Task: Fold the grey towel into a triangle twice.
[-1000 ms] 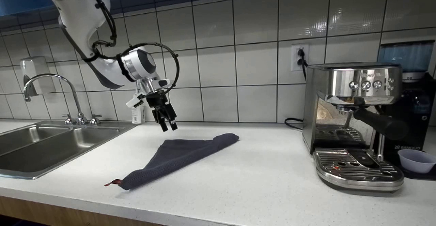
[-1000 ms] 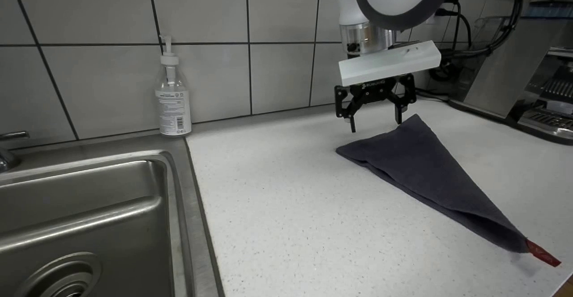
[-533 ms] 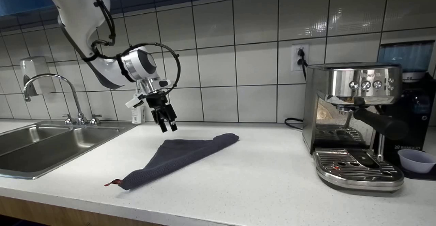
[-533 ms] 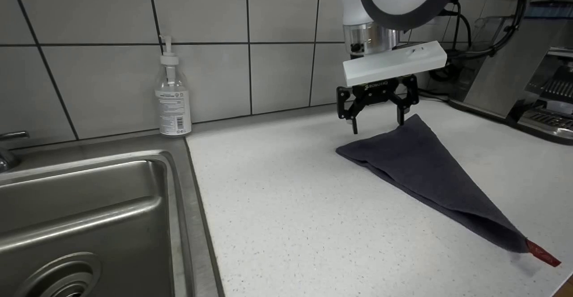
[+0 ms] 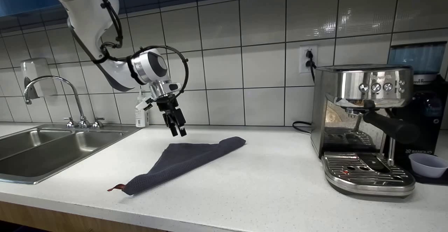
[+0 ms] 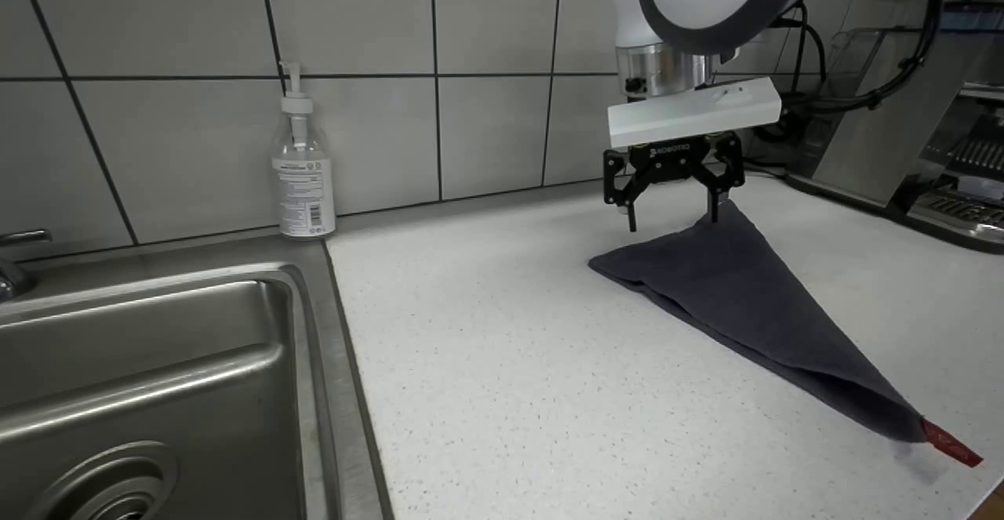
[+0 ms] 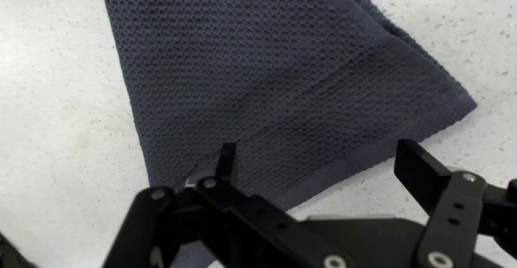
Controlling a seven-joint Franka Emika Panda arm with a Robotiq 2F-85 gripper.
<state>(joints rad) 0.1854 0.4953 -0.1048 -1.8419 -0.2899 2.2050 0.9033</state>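
Speckled white counter [image 5: 266, 186], tiled wall [image 5: 262, 67] behind. Grey towel [image 6: 753, 300]: laid on counter, seemingly folded once. Gripper [image 6: 673, 226]: jaws parted, empty, held over its edge. Second fold: both layers are best pinched at the untagged end, carried low toward the red tag [image 6: 951, 443].

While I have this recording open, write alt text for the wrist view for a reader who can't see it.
A folded dark grey towel fills the middle, lying on a speckled white counter, one corner pointing right. An open, empty black gripper shows at the bottom, one finger over the towel, the other by its edge.
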